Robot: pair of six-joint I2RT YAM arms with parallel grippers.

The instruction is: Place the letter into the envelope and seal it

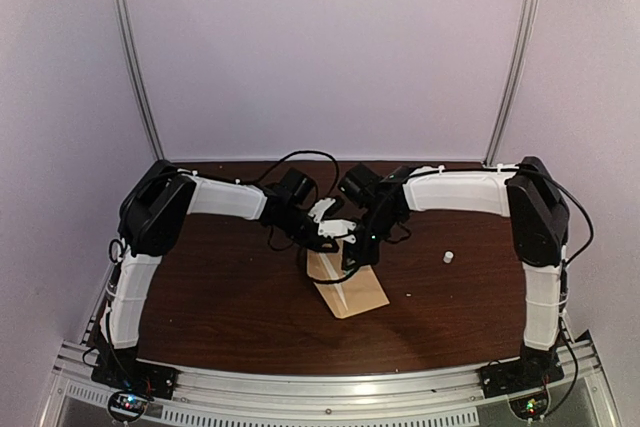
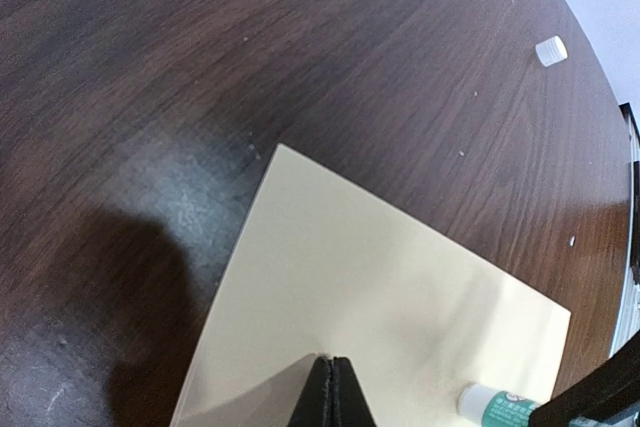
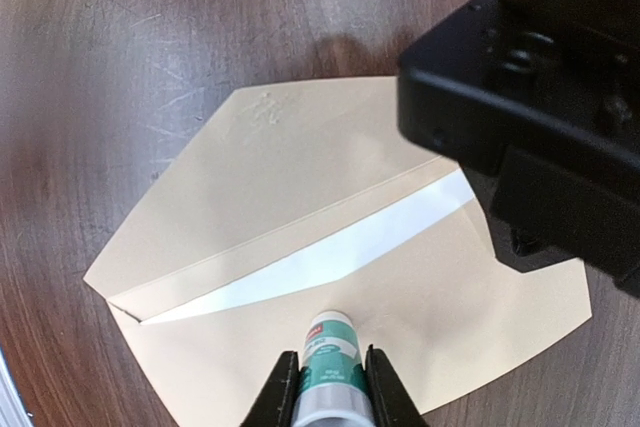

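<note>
The tan envelope [image 3: 250, 177] lies on the table with its pointed flap open and turned to the left. A white strip of the letter [image 3: 330, 252] shows in its mouth; the rest of the letter is hidden inside. My right gripper [image 3: 330, 352] is shut on a green-and-white glue stick [image 3: 328, 367], whose tip rests on the envelope's body just below the mouth. My left gripper [image 2: 333, 359] is shut, its tips resting on the envelope [image 2: 360, 277] with nothing visibly between them. From above, both grippers [image 1: 335, 237] [image 1: 355, 259] meet over the envelope [image 1: 350, 292].
The glue stick's small white cap [image 1: 449, 257] [image 2: 551, 49] stands on the dark wooden table [image 1: 220, 297] to the right of the envelope. My left gripper's black body [image 3: 540, 117] hangs over the envelope's right end in the right wrist view.
</note>
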